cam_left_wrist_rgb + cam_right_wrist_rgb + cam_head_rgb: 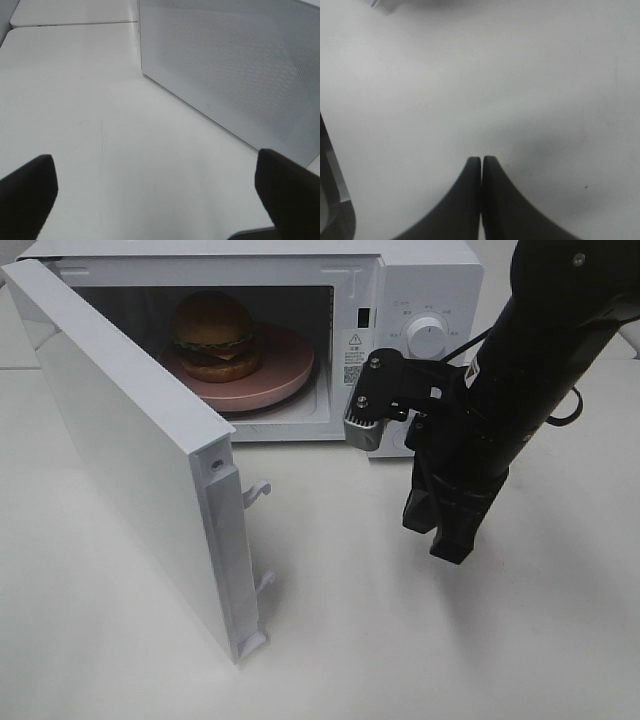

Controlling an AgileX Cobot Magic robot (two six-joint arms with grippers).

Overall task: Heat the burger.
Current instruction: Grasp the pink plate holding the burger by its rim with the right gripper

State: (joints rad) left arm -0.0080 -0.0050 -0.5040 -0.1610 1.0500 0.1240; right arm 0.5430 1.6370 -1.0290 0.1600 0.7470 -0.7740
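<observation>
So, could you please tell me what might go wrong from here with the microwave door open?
1. The right tool, shut, hangs in front of the microwave, where the closing door would sweep; they could collide.
2. The left tool, open beside the door's outer face, might shove too hard and shift the microwave or jolt the burger on its plate.

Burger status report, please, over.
Left gripper open, empty. Right gripper shut, empty. Burger on pink plate inside microwave. Door stands open.
</observation>
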